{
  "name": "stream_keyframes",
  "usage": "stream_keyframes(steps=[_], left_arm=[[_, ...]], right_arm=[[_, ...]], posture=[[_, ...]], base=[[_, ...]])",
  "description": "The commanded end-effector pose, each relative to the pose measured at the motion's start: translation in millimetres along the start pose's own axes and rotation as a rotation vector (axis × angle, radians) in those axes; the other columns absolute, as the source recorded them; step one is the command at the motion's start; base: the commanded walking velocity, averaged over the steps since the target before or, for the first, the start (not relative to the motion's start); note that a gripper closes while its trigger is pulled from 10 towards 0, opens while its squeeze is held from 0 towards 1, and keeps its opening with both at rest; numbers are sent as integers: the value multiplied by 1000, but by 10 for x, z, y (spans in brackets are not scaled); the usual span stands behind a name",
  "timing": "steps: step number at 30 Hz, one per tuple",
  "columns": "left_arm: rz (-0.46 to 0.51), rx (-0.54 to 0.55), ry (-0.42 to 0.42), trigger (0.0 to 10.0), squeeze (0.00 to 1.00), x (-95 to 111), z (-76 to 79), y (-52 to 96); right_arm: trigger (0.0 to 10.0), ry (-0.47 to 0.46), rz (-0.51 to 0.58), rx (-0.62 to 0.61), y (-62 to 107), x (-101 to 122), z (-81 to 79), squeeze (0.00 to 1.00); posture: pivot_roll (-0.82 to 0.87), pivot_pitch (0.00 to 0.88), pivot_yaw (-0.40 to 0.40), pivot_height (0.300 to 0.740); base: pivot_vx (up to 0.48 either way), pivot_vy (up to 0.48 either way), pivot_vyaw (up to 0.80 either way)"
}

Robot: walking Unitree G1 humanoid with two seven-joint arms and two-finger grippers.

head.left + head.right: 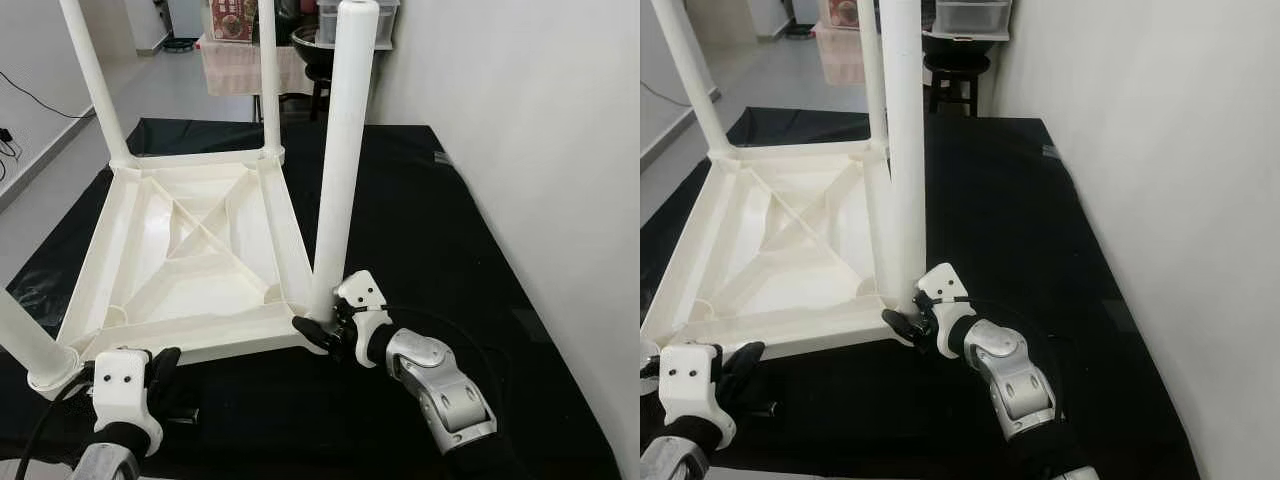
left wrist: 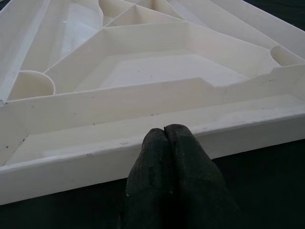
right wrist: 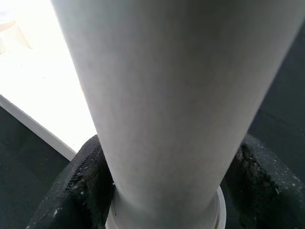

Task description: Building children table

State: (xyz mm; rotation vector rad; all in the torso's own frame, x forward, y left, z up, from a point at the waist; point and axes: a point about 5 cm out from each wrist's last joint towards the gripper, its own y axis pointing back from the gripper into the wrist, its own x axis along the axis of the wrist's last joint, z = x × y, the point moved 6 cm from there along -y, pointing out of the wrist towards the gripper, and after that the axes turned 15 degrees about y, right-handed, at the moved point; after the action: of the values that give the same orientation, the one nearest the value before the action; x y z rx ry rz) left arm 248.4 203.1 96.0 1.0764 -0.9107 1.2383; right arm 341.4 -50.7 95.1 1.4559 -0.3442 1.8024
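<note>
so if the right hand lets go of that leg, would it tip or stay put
Probably it stays, though it may wobble: the leg stands seated in the tabletop corner socket. It looks like hollow plastic, so likely light and stiff. Its smooth round surface could slip between the right hand fingers.

Upturned white tabletop (image 1: 190, 260): one. White legs: four, at 11 (image 1: 95, 80), 12 (image 1: 268, 75), 4 (image 1: 335, 170), 7 o'clock (image 1: 25, 345). Black mat (image 1: 430, 250): one. Pincers: two, left (image 1: 165, 365), right (image 1: 315, 332).
</note>
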Motion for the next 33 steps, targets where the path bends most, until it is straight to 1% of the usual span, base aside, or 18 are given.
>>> stream_keyframes(steps=[1,5,9,20,26,33], left_arm=[[-37,35,3,10000,0,-79,-71,36],[-48,69,-20,10000,0,-117,-129,78],[-44,88,-20,10000,0,-112,-174,82],[-39,95,-28,10000,0,-103,-203,67],[-27,88,-37,10000,0,-77,-194,42],[-26,80,-35,10000,0,-79,-168,33]], right_arm=[[10000,-1,-14,-51,10,-24,101,0],[10000,0,-12,-53,-15,-20,83,0],[10000,10,-13,-57,-23,-15,93,0],[10000,25,-18,-68,-24,-17,117,0],[10000,34,-24,-73,-22,-29,125,0],[10000,49,-27,-90,-43,-20,178,0]], posture=[[85,63,-57,740],[89,64,-59,740],[87,65,-61,740],[85,63,-63,740],[82,61,-66,740],[64,59,-69,740]], base=[[0,0,0],[0,470,0],[0,469,0],[0,468,0],[0,0,0],[0,0,0]])
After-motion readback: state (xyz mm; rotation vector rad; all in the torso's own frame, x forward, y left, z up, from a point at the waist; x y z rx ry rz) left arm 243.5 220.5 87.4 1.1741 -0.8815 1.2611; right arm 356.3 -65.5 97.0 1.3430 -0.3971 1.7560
